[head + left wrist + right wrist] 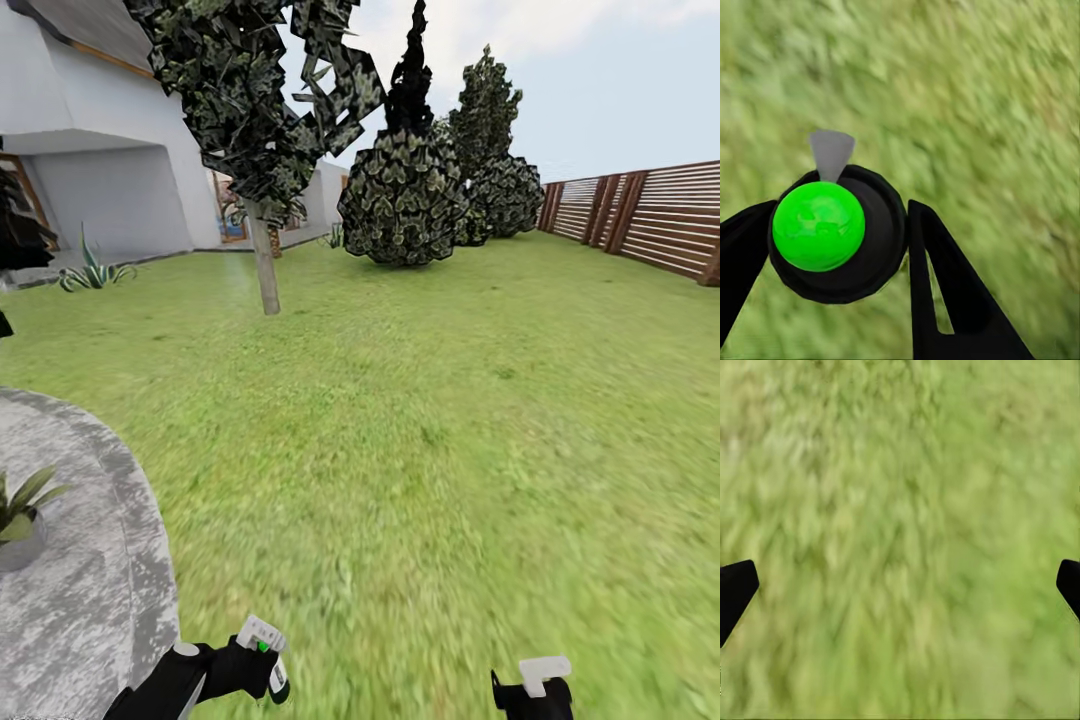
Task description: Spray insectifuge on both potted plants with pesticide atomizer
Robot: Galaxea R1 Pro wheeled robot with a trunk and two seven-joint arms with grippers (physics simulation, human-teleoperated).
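The left end effector (262, 668) sits low at the near edge of the head view, over the lawn (450, 420) just beside the rim of the round grey paved patio (90, 600). Its two black fingers (945, 285) are clamped on the pesticide atomizer (265, 650), a slim dark bottle with a pale top and a small green spot. In the left wrist view the atomizer is seen end-on between the fingers as a black round body with a bright green dome and a grey nozzle tab, each finger pressing against one side of it, with blurred grass behind. The right end effector (532, 690) is also low at the near edge, over open grass, carrying nothing; in the right wrist view its black fingertips (735, 589) stand far apart at opposite edges with only lawn between them. One potted plant (22, 515), a small rosette of pointed green leaves in a grey pot, stands on the patio to the robot's left, well apart from both end effectors. Farther off are a thin-trunked tree (262, 250), dark conical shrubs (405, 200), a white building (110, 150) and a slatted brown wooden fence (650, 220).
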